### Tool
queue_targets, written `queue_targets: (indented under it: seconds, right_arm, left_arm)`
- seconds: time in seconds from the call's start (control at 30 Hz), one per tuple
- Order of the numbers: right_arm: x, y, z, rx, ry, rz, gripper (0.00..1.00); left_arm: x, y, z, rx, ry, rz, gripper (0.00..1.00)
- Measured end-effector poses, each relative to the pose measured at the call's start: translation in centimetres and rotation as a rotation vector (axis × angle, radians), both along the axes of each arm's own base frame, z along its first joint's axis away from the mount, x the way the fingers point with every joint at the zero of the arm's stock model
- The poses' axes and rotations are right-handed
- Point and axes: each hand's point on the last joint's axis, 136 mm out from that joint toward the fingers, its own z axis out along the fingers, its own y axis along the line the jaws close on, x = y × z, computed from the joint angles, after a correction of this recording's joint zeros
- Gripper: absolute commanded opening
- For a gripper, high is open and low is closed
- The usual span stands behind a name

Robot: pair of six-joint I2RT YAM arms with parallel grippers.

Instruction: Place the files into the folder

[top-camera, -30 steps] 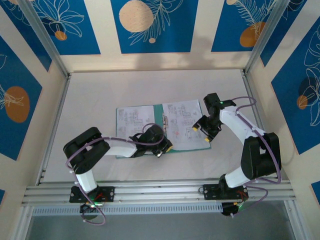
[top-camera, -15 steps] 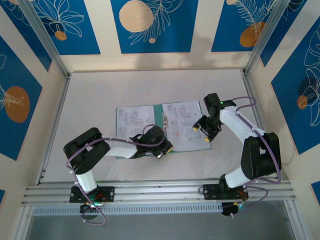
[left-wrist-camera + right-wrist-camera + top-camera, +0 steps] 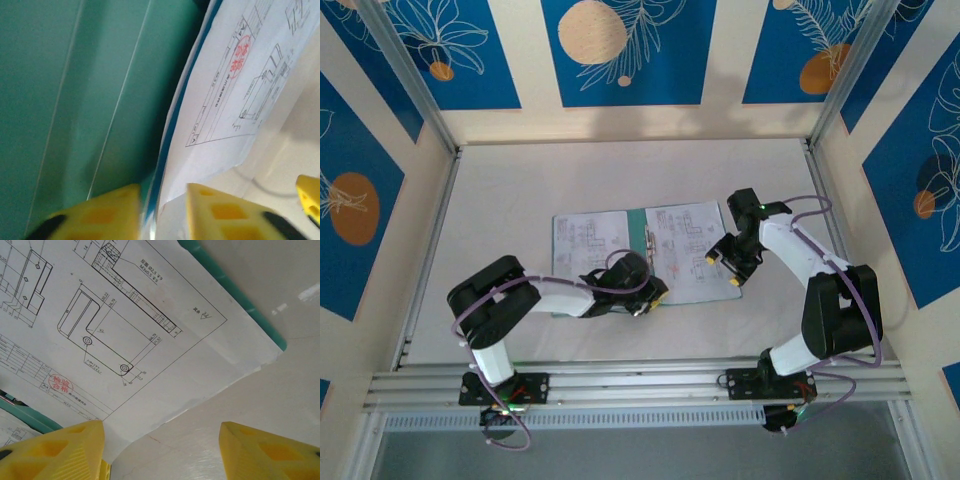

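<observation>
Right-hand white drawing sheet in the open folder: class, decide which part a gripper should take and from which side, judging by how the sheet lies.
Grip the white drawing sheet at its near edge, probably coming from the table side with the right gripper, which hovers open there. That edge overhangs the folder and seems slightly raised, so a finger could slip beneath.

The white printed sheet (image 3: 125,330) in the right wrist view bears small dimension figures, a thread note reading roughly "M3x0.5", and a red oval stamp (image 3: 60,384) of Chinese characters. The left wrist view shows a like red stamp (image 3: 239,56) on a sheet (image 3: 225,125), its characters roughly readable.
</observation>
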Motion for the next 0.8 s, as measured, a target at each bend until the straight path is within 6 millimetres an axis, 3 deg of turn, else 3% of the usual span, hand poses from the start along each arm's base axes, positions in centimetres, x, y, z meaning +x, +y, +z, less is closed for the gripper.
queue_targets:
  seconds: [0.17,0.47,0.63,0.8]
  right_arm:
    - [0.0,0.0,0.0,0.003,-0.001,0.001,0.64]
    - [0.4,0.4,0.5,0.005,-0.021,0.030,0.64]
    - [2.8,2.5,2.3,0.021,-0.088,0.106,0.57]
    - [5.8,6.6,3.1,0.065,-0.126,0.222,0.28]
  left_arm:
    - [-0.1,0.3,0.9,0.001,-0.011,-0.002,0.55]
    - [-0.8,1.8,2.5,0.032,-0.031,-0.018,0.58]
    - [-0.7,4.7,3.3,0.124,-0.050,-0.027,0.48]
    - [0.7,8.6,4.4,0.256,-0.063,-0.023,0.21]
